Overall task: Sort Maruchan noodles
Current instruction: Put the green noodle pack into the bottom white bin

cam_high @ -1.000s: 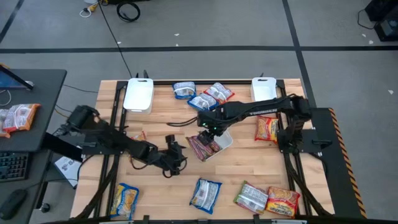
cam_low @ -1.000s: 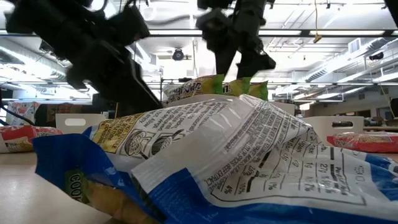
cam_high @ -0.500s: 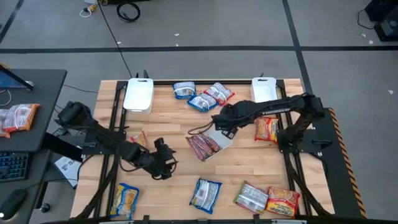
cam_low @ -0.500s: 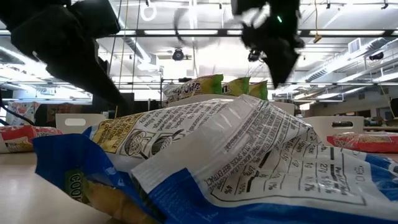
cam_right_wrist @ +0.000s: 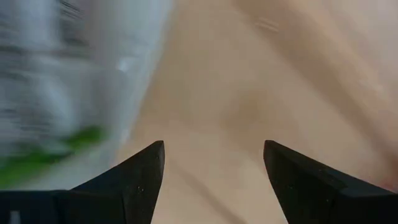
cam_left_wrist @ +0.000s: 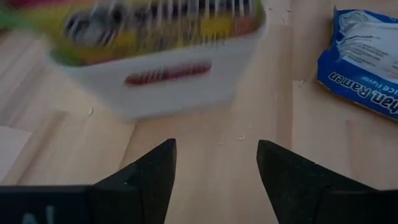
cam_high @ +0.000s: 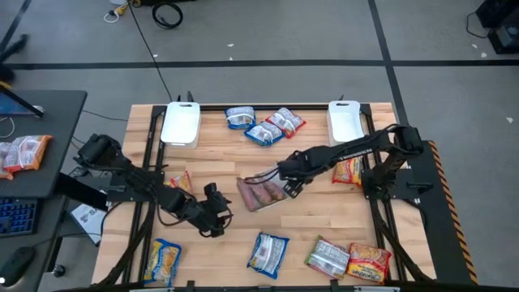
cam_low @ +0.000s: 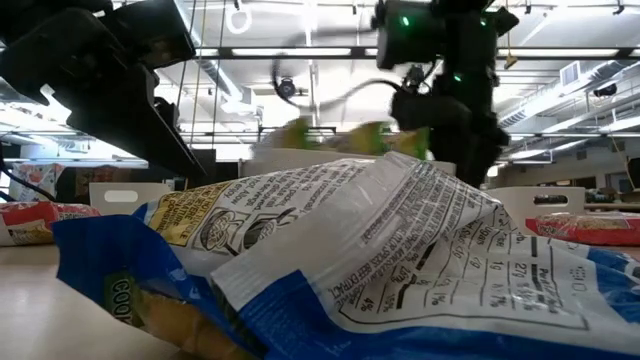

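Since a sec ago your right tool (cam_high: 289, 180) has pulled off the centre tray (cam_high: 268, 195) to its right edge, and that tray w/ the red-pink packets (cam_high: 258, 192) has slid a bit left. Your left tool (cam_high: 217, 217) has dropped back toward lower left of centre. Right tool fingers (cam_right_wrist: 134, 180) are spread, nothing between them, just bare worktop (cam_high: 324, 215). Left tool fingers (cam_left_wrist: 146, 177) also spread, empty, pointing at the tray w/ a blue packet (cam_left_wrist: 364, 59) off to one side.

Noodles in the high view:
- 2 blue-white packets (cam_high: 261, 126) and a red-white one top centre, between the two white trays (cam_high: 180, 124) at the top.
- Orange packet (cam_high: 349, 169) centre right, partly under right arm.
- Orange-yellow packet (cam_high: 163, 259) lower left.
- Blue-white one (cam_high: 268, 251) bottom centre.
- Silvery-green (cam_high: 327, 258) touching another orange (cam_high: 370, 263), lower right.
- One more packet (cam_high: 180, 182) by left arm, mostly hidden.

Low view is filled by a blue-white packet (cam_low: 380, 260) up close.
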Available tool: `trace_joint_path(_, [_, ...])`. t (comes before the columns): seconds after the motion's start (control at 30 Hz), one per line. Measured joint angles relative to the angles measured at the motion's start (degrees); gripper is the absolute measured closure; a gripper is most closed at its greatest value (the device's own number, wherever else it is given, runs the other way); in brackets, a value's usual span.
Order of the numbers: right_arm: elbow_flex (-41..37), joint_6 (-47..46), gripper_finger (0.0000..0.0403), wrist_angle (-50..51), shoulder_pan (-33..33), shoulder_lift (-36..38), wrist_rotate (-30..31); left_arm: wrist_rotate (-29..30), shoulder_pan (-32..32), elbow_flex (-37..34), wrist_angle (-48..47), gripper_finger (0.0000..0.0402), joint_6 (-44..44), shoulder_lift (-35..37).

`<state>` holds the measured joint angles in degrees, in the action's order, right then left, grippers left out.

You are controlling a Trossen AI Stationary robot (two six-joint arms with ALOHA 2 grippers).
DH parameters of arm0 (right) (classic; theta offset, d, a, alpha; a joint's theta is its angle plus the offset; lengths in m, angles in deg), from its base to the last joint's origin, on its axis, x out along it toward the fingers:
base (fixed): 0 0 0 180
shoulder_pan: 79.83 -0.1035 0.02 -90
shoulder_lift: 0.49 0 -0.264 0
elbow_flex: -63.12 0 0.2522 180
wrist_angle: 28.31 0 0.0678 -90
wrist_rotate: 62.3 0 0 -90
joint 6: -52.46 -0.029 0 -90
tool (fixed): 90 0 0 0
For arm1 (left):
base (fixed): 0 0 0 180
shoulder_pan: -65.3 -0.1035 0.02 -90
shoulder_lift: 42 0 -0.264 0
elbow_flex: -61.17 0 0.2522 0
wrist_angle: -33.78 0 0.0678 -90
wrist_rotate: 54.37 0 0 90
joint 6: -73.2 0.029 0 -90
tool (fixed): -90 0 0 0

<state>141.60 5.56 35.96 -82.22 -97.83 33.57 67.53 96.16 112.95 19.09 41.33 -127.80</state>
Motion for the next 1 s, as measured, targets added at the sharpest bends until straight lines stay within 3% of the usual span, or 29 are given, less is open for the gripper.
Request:
trace_joint_path(0.13, [2.3, 0.0, 0.0124, -2.1, -1.7, 0.0, -6.1, 0.0, -0.1, 0.0, -0.2, 0.0175, 0.0, 0.0])
trace_joint_path(0.3, [7.5, 0.7, 0.0124, 2.2, -8.3, 0.7, -7.2, -0.1, 0.7, 0.0, -1.1, 0.0175, 1.0, 0.0])
trace_joint_path(0.5, [14.5, -2.6, 0.0133, -0.7, -23.1, -0.4, 0.0, 0.0, 1.2, 0.4, -1.6, 0.0175, 2.6, 0.1])
trace_joint_path(0.6, [18.3, -2.7, 0.0134, -2.5, -29.7, -3.1, 6.0, -0.6, 1.2, 2.0, -3.0, 0.0175, 2.5, 0.8])
trace_joint_path(0.73, [24.7, -0.3, 0.0134, -1.1, -35.8, -8.3, 9.0, -3.6, 1.9, 6.3, -7.1, 0.0175, 2.2, 1.5])
trace_joint_path(1.0, [36.4, 17.9, 0.0135, 16.5, -45.9, -21.2, 7.6, -9.3, 7.7, 11.3, -17.8, 0.0175, -7.3, 1.5])
